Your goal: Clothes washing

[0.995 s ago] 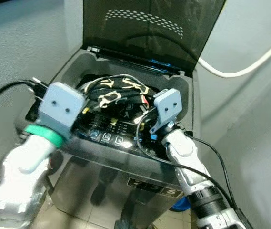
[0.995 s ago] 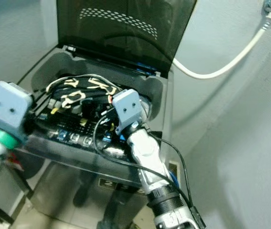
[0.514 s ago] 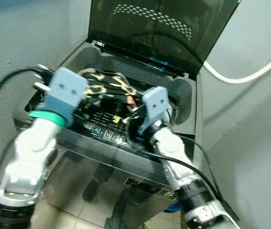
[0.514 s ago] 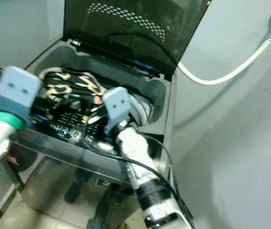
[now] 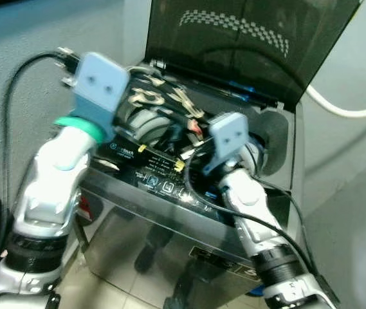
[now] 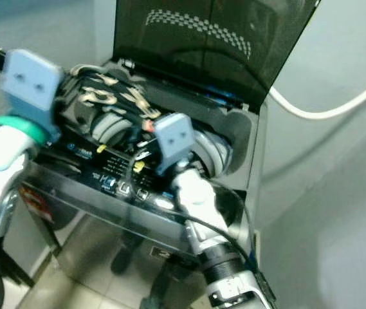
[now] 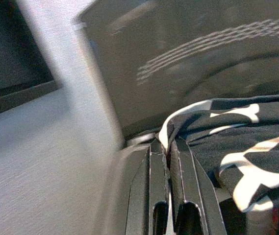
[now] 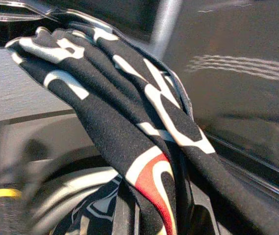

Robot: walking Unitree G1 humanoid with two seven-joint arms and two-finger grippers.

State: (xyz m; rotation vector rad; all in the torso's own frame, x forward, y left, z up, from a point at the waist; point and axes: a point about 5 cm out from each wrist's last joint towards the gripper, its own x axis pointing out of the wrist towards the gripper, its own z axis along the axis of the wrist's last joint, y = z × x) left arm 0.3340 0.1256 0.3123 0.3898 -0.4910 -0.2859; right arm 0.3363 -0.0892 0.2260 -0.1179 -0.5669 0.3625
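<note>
Black patterned garment (image 8: pixel 129 127) hung mid-frame over the open washing machine (image 5: pixel 189 212) (lid up), both grippers' jaws, left gripper (image 7: pixel 171 147) and right gripper (image 8: pixel 144 215), clamped on it.

Home laundry corner: top-loading washing machine (image 5: pixel 189 212), tiled floor (image 5: pixel 99 290), hose (image 5: pixel 343 109).
</note>
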